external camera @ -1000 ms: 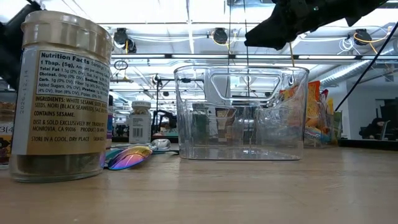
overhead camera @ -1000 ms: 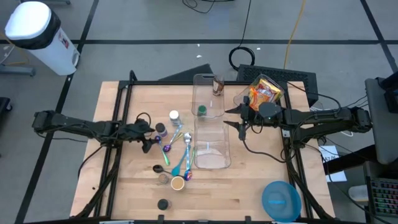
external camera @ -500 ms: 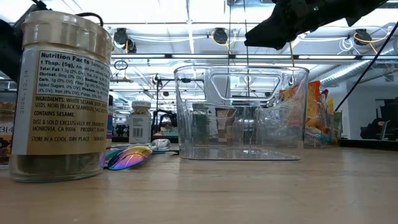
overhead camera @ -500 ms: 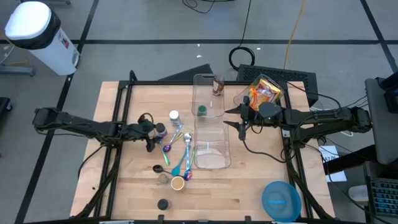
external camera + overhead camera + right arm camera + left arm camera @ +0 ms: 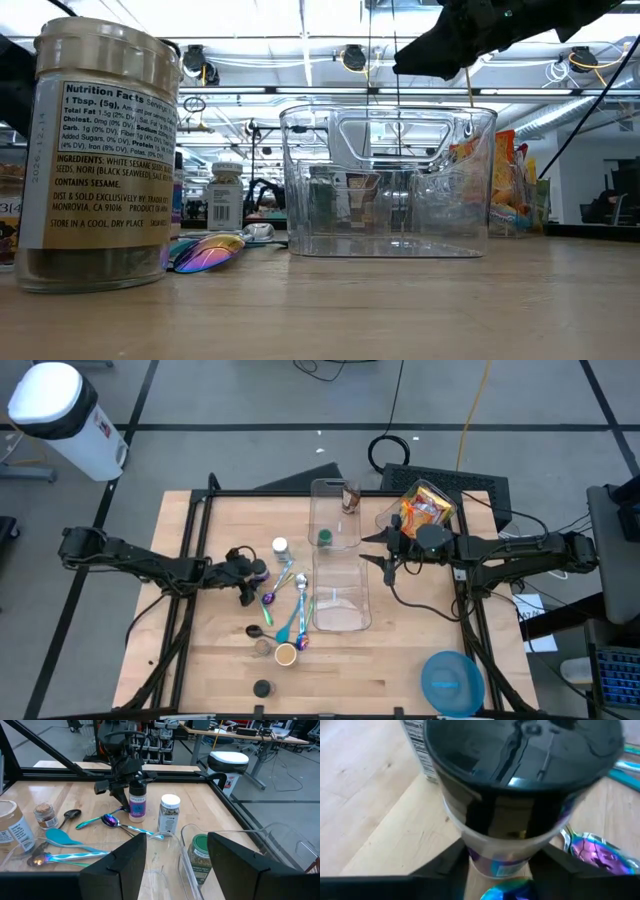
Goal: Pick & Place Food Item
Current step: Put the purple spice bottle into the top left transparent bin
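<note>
A small jar with a black lid and a purple label (image 5: 260, 568) stands upright on the table left of the clear bins. It fills the left wrist view (image 5: 520, 785) and shows in the right wrist view (image 5: 137, 802). My left gripper (image 5: 249, 573) is open, one finger on each side of the jar's lower body. My right gripper (image 5: 377, 546) is open and empty, hovering over the right rim of the near clear bin (image 5: 341, 590). Its fingers (image 5: 116, 865) show in its wrist view. My left gripper has one finger (image 5: 445, 867) on each side of the jar's lower body (image 5: 502, 862), below the black lid. The fingers come from the table's left, slanting down. I cannot tell whether they touch the jar, which stands on the table.
A white-lidded jar (image 5: 280, 547), shiny spoons (image 5: 290, 605) and small jars (image 5: 285, 654) lie near the purple jar. A far clear bin (image 5: 335, 515) holds a green-lidded jar (image 5: 324, 538). A snack bag (image 5: 425, 508) stands far right, a blue bowl (image 5: 450, 682) near right.
My left gripper has moved toward the table's right edge, up to the purple-labelled jar, until its fingers stand on either side of it. The jar has stayed in place. My right arm has kept still.
</note>
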`<state>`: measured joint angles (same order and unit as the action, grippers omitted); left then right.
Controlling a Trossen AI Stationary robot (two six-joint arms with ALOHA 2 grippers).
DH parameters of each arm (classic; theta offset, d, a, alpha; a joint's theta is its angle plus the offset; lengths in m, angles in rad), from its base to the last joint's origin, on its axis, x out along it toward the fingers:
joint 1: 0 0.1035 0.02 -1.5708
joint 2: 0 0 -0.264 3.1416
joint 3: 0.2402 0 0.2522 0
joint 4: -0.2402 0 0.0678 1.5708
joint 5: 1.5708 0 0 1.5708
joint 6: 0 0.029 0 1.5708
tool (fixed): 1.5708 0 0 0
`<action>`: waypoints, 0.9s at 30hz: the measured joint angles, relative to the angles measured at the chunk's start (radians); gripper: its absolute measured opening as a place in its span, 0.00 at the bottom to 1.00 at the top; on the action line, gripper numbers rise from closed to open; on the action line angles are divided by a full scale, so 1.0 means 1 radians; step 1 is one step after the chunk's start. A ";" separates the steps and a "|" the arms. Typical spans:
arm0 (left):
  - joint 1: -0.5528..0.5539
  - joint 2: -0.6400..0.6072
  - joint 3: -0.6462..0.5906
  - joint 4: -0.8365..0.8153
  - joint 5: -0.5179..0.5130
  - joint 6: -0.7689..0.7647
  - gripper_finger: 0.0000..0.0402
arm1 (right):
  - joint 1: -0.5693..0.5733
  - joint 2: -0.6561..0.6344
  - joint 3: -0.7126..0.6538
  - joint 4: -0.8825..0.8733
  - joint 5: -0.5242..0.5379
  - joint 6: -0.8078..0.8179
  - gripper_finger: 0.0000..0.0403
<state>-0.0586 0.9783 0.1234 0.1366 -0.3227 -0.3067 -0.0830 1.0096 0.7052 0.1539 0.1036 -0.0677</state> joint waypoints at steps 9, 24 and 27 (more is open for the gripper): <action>0.000 -0.012 0.003 0.050 -0.044 0.001 0.34 | 0.000 0.000 0.000 0.000 0.000 0.000 0.50; 0.000 0.007 0.456 -0.385 -0.018 -0.022 0.33 | 0.009 0.000 0.000 0.066 -0.001 0.067 0.50; 0.000 0.026 0.512 -0.388 -0.017 0.032 0.33 | 0.023 0.009 0.000 0.142 -0.001 0.064 0.50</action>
<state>-0.0586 1.0042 0.6350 -0.2516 -0.3400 -0.2747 -0.0603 1.0189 0.7056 0.2963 0.1029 -0.0041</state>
